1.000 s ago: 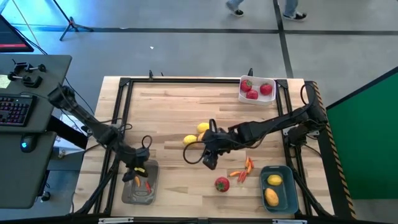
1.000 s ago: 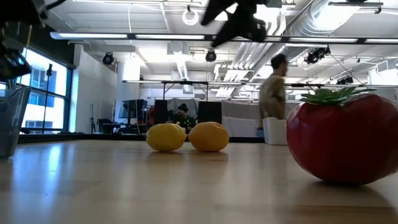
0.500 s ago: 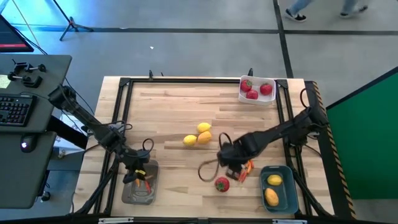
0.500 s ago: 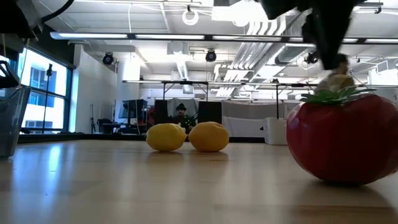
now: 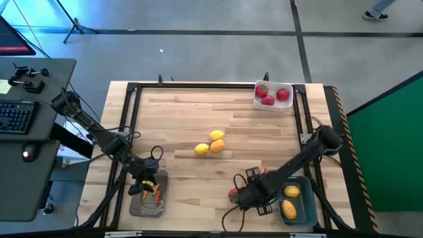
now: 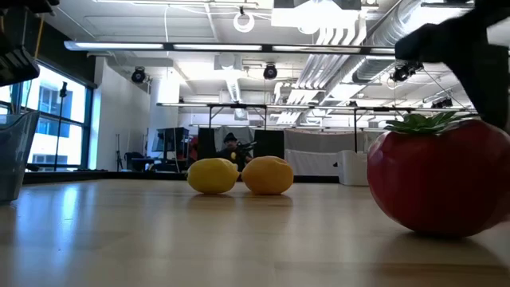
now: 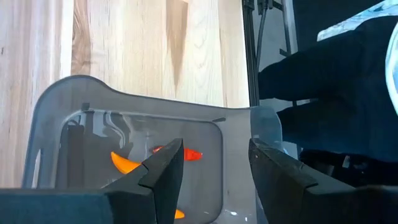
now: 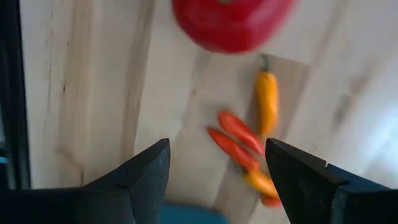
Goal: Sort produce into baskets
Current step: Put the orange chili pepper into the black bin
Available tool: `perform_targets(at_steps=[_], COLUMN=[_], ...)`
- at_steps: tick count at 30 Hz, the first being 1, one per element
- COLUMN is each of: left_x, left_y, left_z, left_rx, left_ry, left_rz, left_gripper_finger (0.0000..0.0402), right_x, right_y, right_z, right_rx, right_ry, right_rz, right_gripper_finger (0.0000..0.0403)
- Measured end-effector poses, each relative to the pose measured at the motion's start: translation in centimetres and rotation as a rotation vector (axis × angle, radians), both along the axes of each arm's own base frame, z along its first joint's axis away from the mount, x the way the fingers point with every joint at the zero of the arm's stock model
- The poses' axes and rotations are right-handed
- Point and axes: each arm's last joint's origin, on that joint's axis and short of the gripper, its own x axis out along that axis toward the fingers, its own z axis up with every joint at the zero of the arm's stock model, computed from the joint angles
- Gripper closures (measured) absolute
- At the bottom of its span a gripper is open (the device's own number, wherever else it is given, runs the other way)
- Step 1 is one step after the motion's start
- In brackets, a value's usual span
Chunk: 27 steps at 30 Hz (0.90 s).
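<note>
right gripper (image 5: 246, 196) spread wide right by the tomato (image 5: 233, 194) | looks light, hard, probably slick, so pinch across its middle | left gripper (image 5: 147, 187) spread over grey tray (image 5: 147, 206)

Right wrist view. Right gripper (image 8: 217, 180) over pale wood bench (image 8: 93, 74), fingers (image 8: 140, 177) spread wide, nothing between them. Red round fruit (image 8: 230, 22) ahead at 12 o'clock, blurred, cut by the frame edge. Cluster of peppers beyond the fingers: one orange-yellow pepper (image 8: 267, 102) lying lengthwise, two red peppers (image 8: 239, 140) side by side at a slant, just beside it. Dark frame rail (image 8: 9, 93) along the 9 o'clock edge.
</note>
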Motion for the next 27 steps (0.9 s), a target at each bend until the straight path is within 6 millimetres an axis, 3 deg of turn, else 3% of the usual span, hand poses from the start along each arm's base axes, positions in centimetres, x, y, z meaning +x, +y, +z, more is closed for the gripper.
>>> perform_targets(at_steps=[7, 16, 27], left_x=[0.0, 0.0, 0.0], left_y=[0.0, 0.0, -0.1], left_z=[0.0, 0.0, 0.0], left_rx=[0.001, 0.000, -0.011], left_ry=[-0.002, -0.002, 0.003], left_rz=[0.002, -0.010, -0.021], left_gripper_finger=[0.0232, 0.0232, 0.0232], right_x=[1.2, 1.5, 0.4], right_y=[1.0, 0.2, -0.7], right_z=[-3.6, -5.1, -6.9], right_rx=[-0.012, -0.081, -0.048], right_ry=[0.034, 0.045, 0.113], right_rz=[0.060, 0.082, 0.177], right_gripper_finger=[0.0181, 0.0260, 0.0270])
